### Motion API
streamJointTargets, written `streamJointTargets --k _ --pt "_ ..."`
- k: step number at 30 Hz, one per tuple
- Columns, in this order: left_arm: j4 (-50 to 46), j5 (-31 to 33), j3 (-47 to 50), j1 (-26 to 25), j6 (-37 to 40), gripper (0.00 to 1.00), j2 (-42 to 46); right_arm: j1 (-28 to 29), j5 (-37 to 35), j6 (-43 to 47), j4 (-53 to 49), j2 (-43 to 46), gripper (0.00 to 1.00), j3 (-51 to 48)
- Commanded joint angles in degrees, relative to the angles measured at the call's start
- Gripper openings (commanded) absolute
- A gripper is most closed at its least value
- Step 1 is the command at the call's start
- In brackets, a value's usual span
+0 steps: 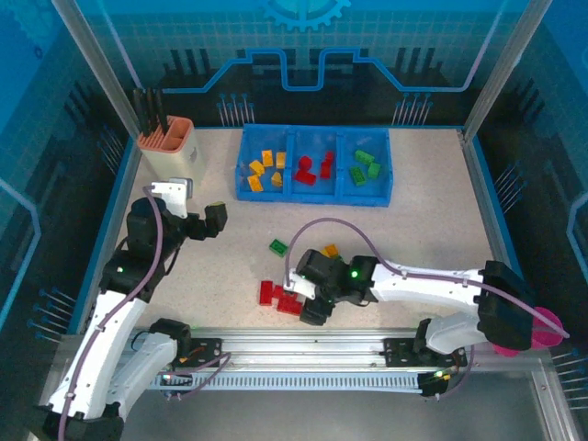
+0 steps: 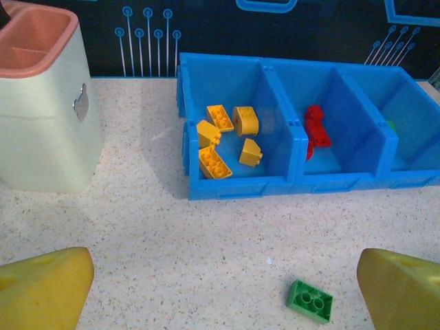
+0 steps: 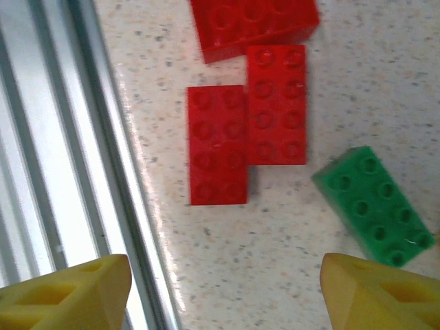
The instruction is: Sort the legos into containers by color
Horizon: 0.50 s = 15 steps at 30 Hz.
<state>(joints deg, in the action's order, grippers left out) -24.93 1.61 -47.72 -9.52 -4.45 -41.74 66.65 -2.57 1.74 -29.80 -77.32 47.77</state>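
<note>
- The right hand (image 3: 220,297) is open and holds nothing. It hangs over two red bricks (image 3: 216,144) that lie touching side by side, close to the metal rail (image 3: 69,151) at the near edge. A third red brick (image 3: 254,24) sits just beyond them.
- Closing here could catch two bricks at once, or shove one against the rail so that it tips out of the grip.
- A green brick (image 3: 375,206) lies just beside the red pair. A finger could knock it or pick it up by mistake, and it would then land in the wrong compartment.
- The left hand (image 2: 220,294) is open and empty over bare table, near the tray (image 2: 234,187).
- The tray stands at the far side, with yellow bricks on the left, red in the middle and green on the right.
- The bricks are hard, glossy, oblong plastic with studded tops, and their smooth sides may slip.
- The table (image 2: 172,240) is pale, speckled and matt, and the tray walls are low and smooth.
</note>
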Motion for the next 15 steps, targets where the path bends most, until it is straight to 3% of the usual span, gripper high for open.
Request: streamJointTargets --k 1,5,15 --pt "1.11 -1.02 0.7 0.55 -0.61 0.99 -0.01 2.67 0.21 -4.63 6.6 1.88 0.73 -4.42" --pt "1.11 -0.49 0.71 0.55 -0.3 0.99 -0.01 4.29 -2.9 -5.05 11.67 2.14 0.73 -7.37" --pt "0.93 -0.04 0.88 0.55 -0.2 0.99 -0.06 4.33 -2.73 -2.57 19.29 -4.1 0.73 -8.81"
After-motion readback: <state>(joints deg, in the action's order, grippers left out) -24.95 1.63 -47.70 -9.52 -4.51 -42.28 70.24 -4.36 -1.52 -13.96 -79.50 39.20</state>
